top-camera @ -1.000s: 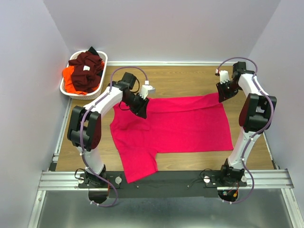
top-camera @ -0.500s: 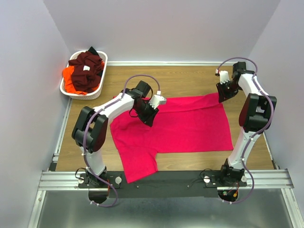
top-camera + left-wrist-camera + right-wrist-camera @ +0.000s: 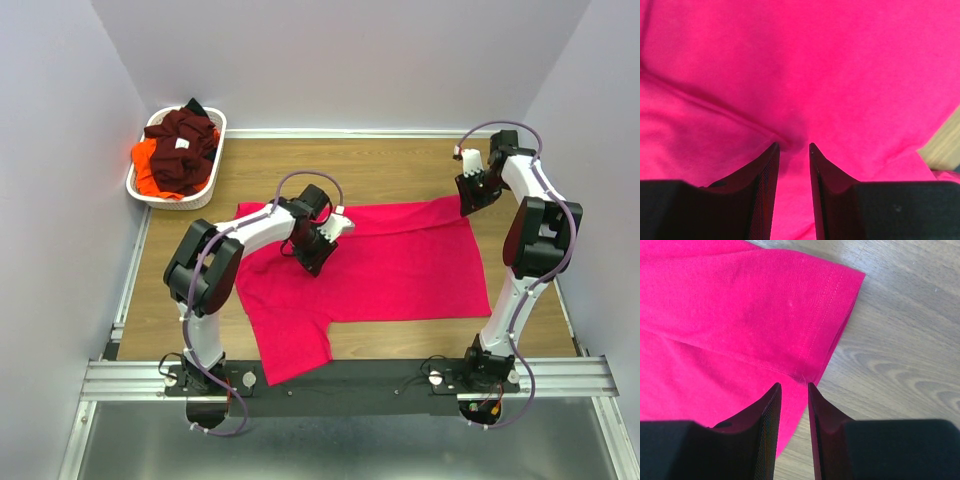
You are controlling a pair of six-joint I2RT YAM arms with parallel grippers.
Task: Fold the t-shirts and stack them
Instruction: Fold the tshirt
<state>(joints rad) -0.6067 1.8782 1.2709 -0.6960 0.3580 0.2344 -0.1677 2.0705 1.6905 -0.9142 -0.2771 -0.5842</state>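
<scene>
A bright pinkish-red t-shirt [image 3: 390, 265] lies spread flat on the wooden table, one sleeve pointing to the near edge. My left gripper [image 3: 318, 262] rests tips-down on its left-middle part. In the left wrist view [image 3: 794, 146] its jaws are nearly together with nothing gripped, and a crease in the cloth [image 3: 815, 65] runs to the tips. My right gripper [image 3: 467, 203] sits at the shirt's far right corner. Its jaws [image 3: 794, 385] are also nearly together, over the bottom hem. A dark maroon tee [image 3: 185, 145] and an orange tee [image 3: 148, 170] lie crumpled in the basket.
The white oval basket [image 3: 222, 125] stands at the far left corner against the wall. Bare wood [image 3: 900, 340] shows beyond the shirt's bottom hem on the right. A metal rail [image 3: 350, 378] runs along the near edge. Walls close in on three sides.
My left gripper has moved down and a little nearer across the red shirt, leaving its far left corner uncovered. The right arm has not moved.
</scene>
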